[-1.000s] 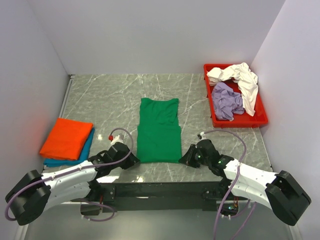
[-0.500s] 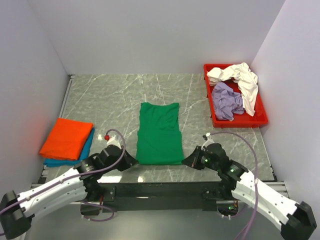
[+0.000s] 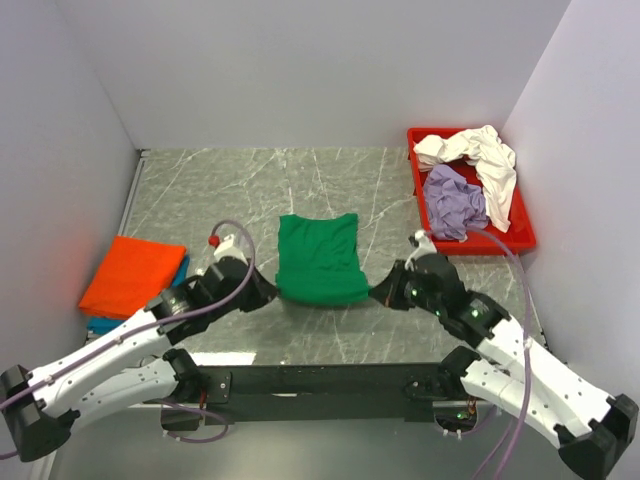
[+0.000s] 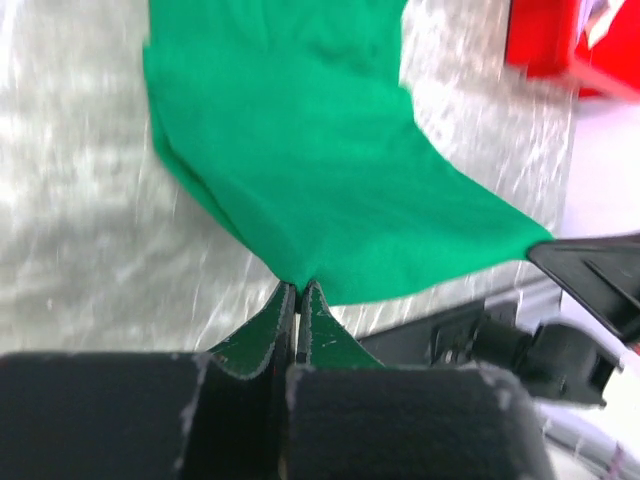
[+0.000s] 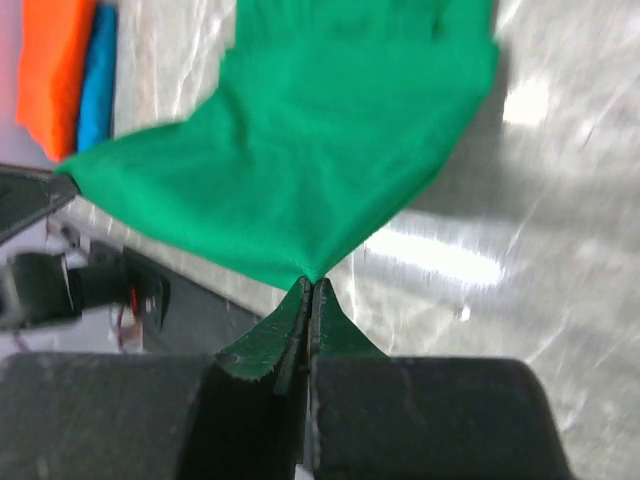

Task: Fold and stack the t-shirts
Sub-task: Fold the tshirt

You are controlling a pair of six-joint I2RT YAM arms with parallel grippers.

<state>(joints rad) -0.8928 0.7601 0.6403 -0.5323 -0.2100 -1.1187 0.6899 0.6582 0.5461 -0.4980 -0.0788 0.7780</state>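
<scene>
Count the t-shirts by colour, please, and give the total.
green t-shirt: 1
orange t-shirt: 1
teal t-shirt: 1
cream-white t-shirt: 1
lavender t-shirt: 1
Total: 5

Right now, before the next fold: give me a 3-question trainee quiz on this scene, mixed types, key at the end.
1. True or false: the left gripper and the right gripper are each shut on a near corner of the green t-shirt.
2. Short answer: what colour is the shirt directly under the folded orange t-shirt?
3. Pick one: the cream-white t-shirt and the lavender t-shirt lie
A. on the orange t-shirt
B. in the red tray
C. under the green t-shirt

Key
1. True
2. Teal: the teal t-shirt shows along the stack's edge
3. B
</scene>
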